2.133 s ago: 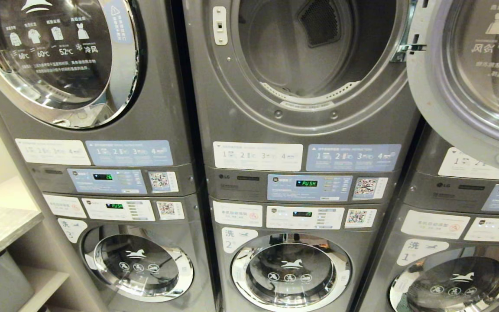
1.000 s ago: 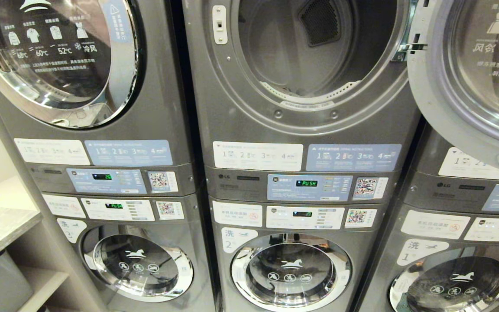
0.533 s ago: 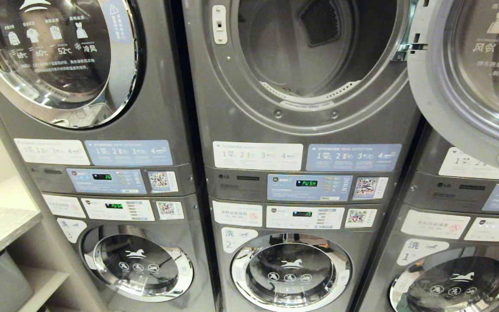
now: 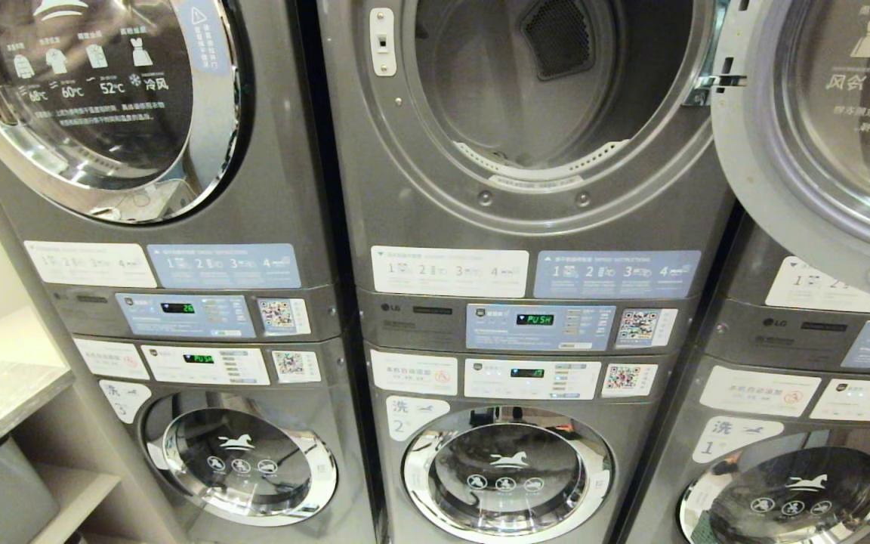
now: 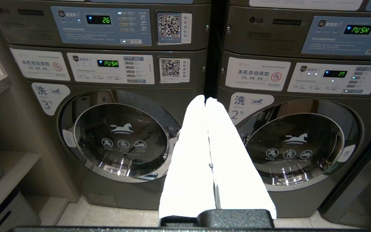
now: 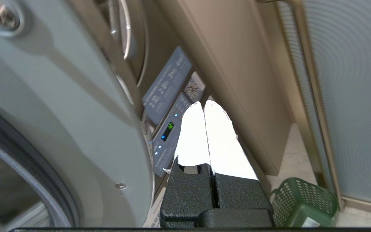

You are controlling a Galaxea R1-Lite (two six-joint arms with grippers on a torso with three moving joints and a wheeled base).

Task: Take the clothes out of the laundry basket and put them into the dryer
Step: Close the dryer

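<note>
Three stacks of dark grey brushed-metal machines fill the head view, and the one that matters is the dryer (image 4: 533, 136) in the middle with the green PUSH readout: its round drum is wide open, smooth grey inside, with a black mesh vent at the back and a perforated strip along the lip. Its door (image 4: 820, 128), a big chrome-rimmed disc of curved glass, hangs swung out to the right, and that's my main worry: the right gripper (image 6: 204, 109) sits close beside that door's painted back, fingers pressed together and holding nothing, so a careless swing could clip the door or its hinge. The laundry basket (image 6: 304, 199), green plastic riddled with round holes, sits on the pale tile floor well off to the robot's right near a frosted ribbed panel, and I can't see any clothes in it from here, so a blind reach risks grabbing the rim or just air. The left gripper (image 5: 206, 103) is parked low facing the horse-logo washers, its white-covered fingers (image 5: 192, 154) together too, nothing in them. Closed fingers would have to spread before any pick, otherwise they'd just poke floppy fabric deeper.
</note>
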